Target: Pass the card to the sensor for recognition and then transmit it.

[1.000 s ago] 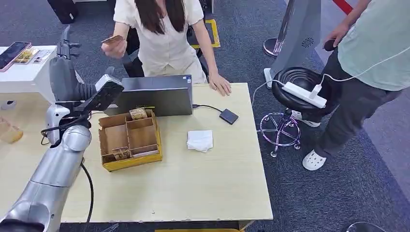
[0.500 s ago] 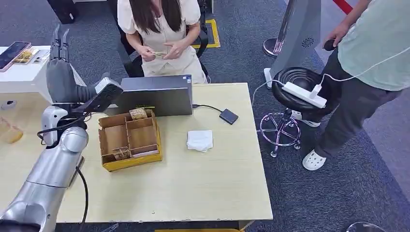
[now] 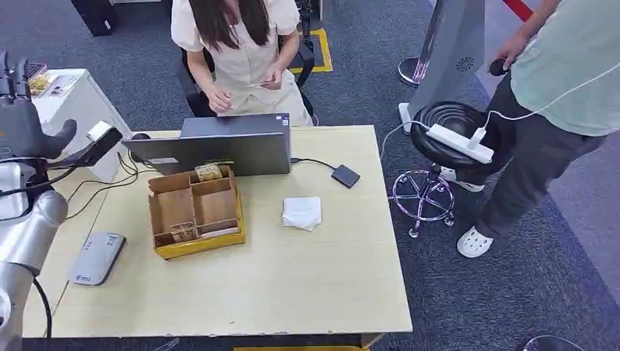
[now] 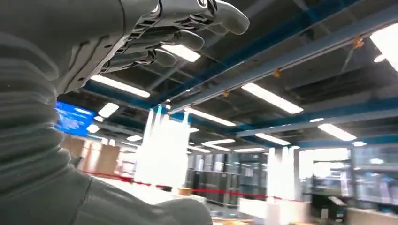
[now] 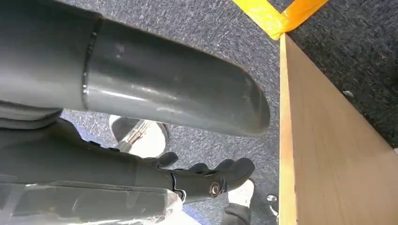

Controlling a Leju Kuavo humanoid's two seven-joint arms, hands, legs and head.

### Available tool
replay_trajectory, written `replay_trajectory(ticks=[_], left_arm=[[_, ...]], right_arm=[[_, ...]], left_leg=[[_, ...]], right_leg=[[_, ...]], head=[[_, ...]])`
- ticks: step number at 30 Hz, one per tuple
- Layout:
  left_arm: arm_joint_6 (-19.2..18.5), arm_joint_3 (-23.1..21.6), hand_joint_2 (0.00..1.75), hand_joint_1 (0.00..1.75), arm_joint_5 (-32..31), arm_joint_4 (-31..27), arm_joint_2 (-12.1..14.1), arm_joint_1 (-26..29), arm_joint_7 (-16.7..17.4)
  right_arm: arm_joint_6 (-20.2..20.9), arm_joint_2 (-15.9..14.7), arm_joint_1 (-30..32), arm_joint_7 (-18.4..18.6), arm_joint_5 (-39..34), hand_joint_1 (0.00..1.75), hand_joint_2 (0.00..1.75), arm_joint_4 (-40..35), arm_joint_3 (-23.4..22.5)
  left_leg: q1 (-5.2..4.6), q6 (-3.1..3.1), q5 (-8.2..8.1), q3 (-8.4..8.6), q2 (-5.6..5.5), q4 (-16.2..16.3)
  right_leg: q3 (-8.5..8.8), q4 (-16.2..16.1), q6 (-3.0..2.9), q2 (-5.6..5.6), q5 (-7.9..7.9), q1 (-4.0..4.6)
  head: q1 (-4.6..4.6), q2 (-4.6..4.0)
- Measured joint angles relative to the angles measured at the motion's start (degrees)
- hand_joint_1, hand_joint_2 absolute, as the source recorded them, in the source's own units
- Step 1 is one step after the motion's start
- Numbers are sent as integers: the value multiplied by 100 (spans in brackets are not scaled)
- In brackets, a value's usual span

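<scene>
A seated person behind the laptop has both hands low over the lap, with no card visible in them. My left hand [image 3: 20, 121] is raised beyond the table's left end, fingers spread upward and apart, with nothing in it. The left wrist view shows that left hand [image 4: 155, 42] against the ceiling lights. A flat grey sensor device [image 3: 97, 257] lies on the table's near left part. A small dark reader [image 3: 345, 176] on a cable lies right of the laptop. My right hand [image 5: 211, 180] hangs beside the table edge [image 5: 287, 140], holding nothing.
A grey laptop [image 3: 219, 146] stands at the table's back edge, with a yellow compartment box [image 3: 196, 212] in front of it and a white napkin [image 3: 303, 212] to its right. A stool with a power strip [image 3: 460, 142] and a standing person [image 3: 556, 88] are at right.
My left arm has swung left, away from the laptop, uncovering the grey sensor device. The seated person lowered a raised hand to the lap.
</scene>
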Motion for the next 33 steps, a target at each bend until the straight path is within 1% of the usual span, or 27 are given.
replay_trajectory(ticks=[2, 4, 7, 9, 10, 13, 15, 17, 19, 20, 23, 26, 28, 29, 30, 31, 33], left_arm=[[31, 72, 175, 0, -144, 275, 234, -25, 153], [120, 203, 175, 0, -185, 584, 518, -46, 164], [120, 386, 175, 0, -312, 947, 902, -37, 356], [116, 546, 175, 0, -319, 1158, 1131, 73, 476], [118, 641, 175, 0, -323, 1206, 1277, 207, 531], [160, 951, 175, 0, -277, 1403, 1609, 613, 669], [170, 1172, 175, 0, -310, 1488, 1779, 945, 813], [170, 1400, 175, 0, -362, 1534, 1963, 1351, 948], [181, 1671, 175, 0, -441, 1534, 2103, 1876, 1056], [181, 1883, 175, 0, -491, 1534, 2180, 2162, 1105], [179, 2444, 175, 0, -702, 1532, 2268, 2934, 1182], [159, 3181, 175, 0, -1093, 1418, 2222, 3717, 1156], [-9, 3717, 175, 0, -1555, 1223, 2070, 4173, 1013], [-114, 4115, 175, 0, -1799, 1037, 1962, 4426, 919], [-185, 4464, 175, 0, -1875, 901, 1802, 4634, 870], [-227, 4740, 175, 0, -1895, 746, 1677, 4848, 863], [-348, 5185, 175, 0, -1927, 456, 1457, 5228, 887]], right_arm=[[-2, 0, -2, -9, -13, 0, 0, 0, 0], [-7, 0, 7, -11, -22, 0, 0, 2, 0], [-20, 0, 19, -17, -81, 0, 0, 2, 0], [-26, 0, 20, -26, -118, 0, 0, 2, 0], [-33, 0, 33, -28, -136, 0, 0, 2, 0], [-59, 0, 91, -50, -192, 0, 0, 2, -9], [-63, 0, 120, -44, -203, 0, 0, 2, -13], [-63, -7, 150, -26, -210, 0, 0, -4, -24], [-63, -13, 198, -35, -205, 0, 0, -18, -64], [-63, -13, 232, -44, -197, 0, 0, -33, -109], [-63, -20, 306, -55, -145, 0, 0, -70, -218], [-63, -20, 353, -77, -63, 0, 0, -107, -363], [-63, -20, 390, -85, 11, 0, 0, -138, -470], [-63, -17, 401, -94, 57, 0, 0, -155, -549], [-63, -13, 409, -116, 109, 0, 0, -168, -616], [-63, -11, 425, -131, 149, 0, 0, -190, -682], [-63, -11, 462, -138, 241, 0, 0, -230, -827]], left_leg=[[0, 0, 0, 1, 16, -2], [0, -1, -1, 2, 26, -2], [1, -1, -1, -1, 22, -2], [1, -3, -3, -4, 23, -7], [1, -6, -5, 0, 31, -8], [2, -7, -7, -2, 34, -9], [2, -8, -8, -4, 33, -9], [2, -8, -9, -5, 34, -10], [1, -14, -14, -1, 39, -10], [2, -14, -19, -1, 46, -10], [3, -14, -21, -1, 45, -10], [2, -11, -25, 2, 54, -11], [0, -10, -25, 2, 49, -11], [-1, -10, -26, -1, 50, -11], [2, -11, -27, 1, 52, -11], [1, -15, -31, 3, 56, -11], [1, -14, -31, 3, 56, -11]], right_leg=[[-2, 2, -1, 16, 1, 0], [-8, 1, -1, 29, 1, 0], [-11, 1, -3, 25, -1, 1], [-10, 2, -4, 28, -1, 1], [-13, 1, -6, 36, -2, 1], [-16, 0, -7, 39, -4, 1], [-17, 0, -7, 38, -7, 1], [-16, 0, -7, 40, -9, 2], [-17, -2, -8, 45, -11, 1], [-17, -2, -8, 51, -11, 1], [-17, -4, -8, 49, -12, 2], [-19, -8, -12, 54, -16, 1], [-16, -8, -9, 49, -18, 0], [-14, -8, -9, 50, -18, -1], [-14, -9, -9, 53, -18, 1], [-13, -9, -9, 56, -17, 0], [-11, -9, -9, 56, -18, 0]], head=[[0, 0], [0, 0], [-4, 0], [0, 0], [-4, 0], [-2, 0], [-4, 0], [-2, 0], [2, 0], [0, 0], [-2, 0], [-2, 0], [0, 0], [2, 0], [-5, 0], [9, 0], [-2, 0]])
